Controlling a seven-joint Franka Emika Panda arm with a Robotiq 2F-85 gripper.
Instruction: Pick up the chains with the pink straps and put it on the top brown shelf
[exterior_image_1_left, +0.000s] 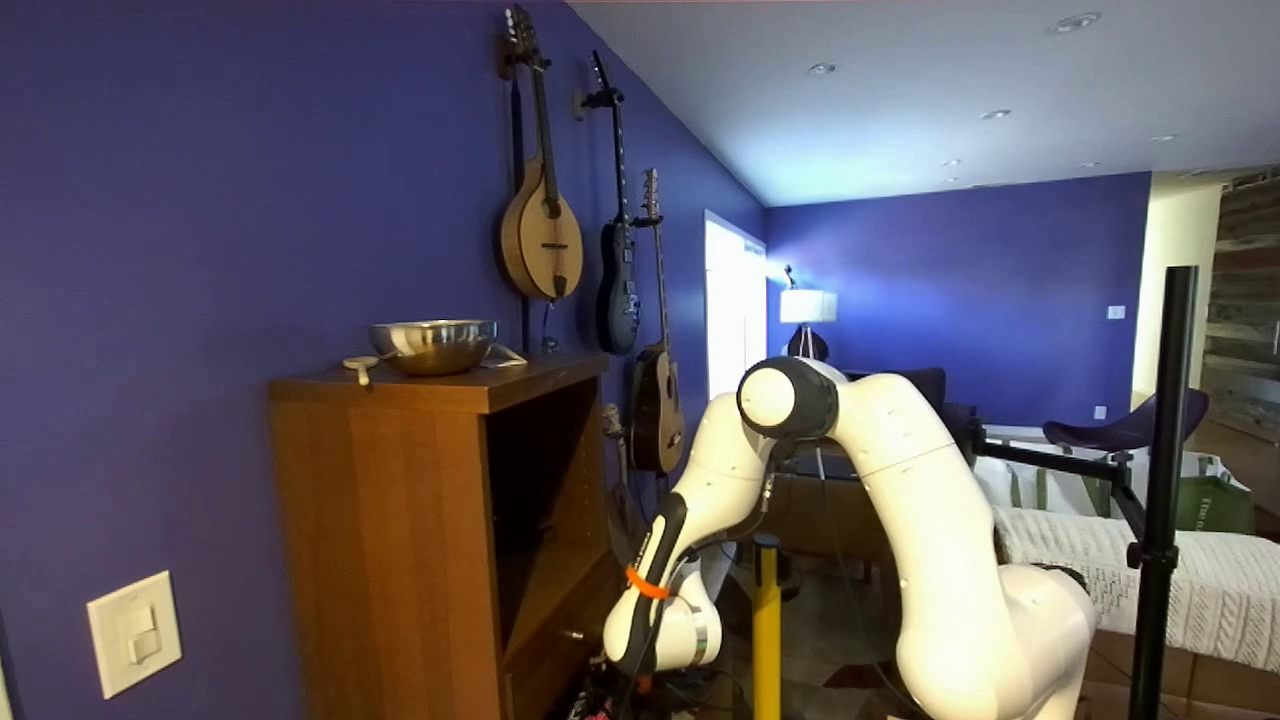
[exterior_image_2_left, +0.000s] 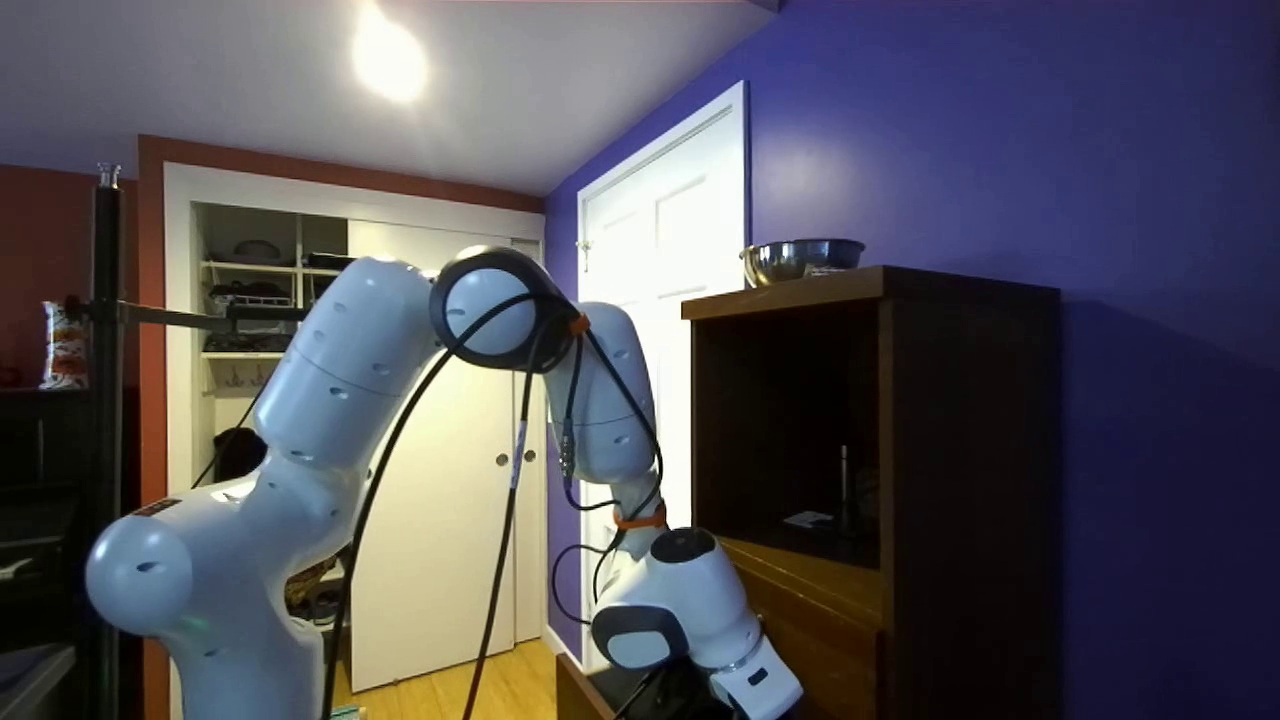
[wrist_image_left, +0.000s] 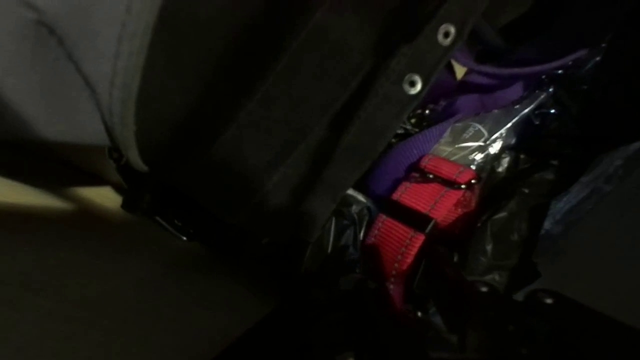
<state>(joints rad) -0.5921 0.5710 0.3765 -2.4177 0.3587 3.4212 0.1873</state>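
Observation:
The chains with the pink straps (wrist_image_left: 400, 245) show in the dark wrist view as a pink-red stitched strap with a black band and a shiny metal edge. A bit of pink shows low in an exterior view (exterior_image_1_left: 600, 712). My gripper (wrist_image_left: 395, 300) is very dark and points down at the strap; its fingers barely show, so I cannot tell whether they close on it. In both exterior views the fingers are hidden or below the frame. The top brown shelf (exterior_image_1_left: 556, 578) is the board inside the open cabinet and also shows here (exterior_image_2_left: 800, 567), above the gripper.
The cabinet (exterior_image_1_left: 385, 540) stands beside the arm, with a metal bowl (exterior_image_1_left: 435, 347) on top. Small items (exterior_image_2_left: 846, 500) stand inside. A dark fabric item with eyelets (wrist_image_left: 280, 120), purple straps (wrist_image_left: 410, 155) and clear plastic (wrist_image_left: 480, 135) crowd the strap. A yellow post (exterior_image_1_left: 767, 630) is near.

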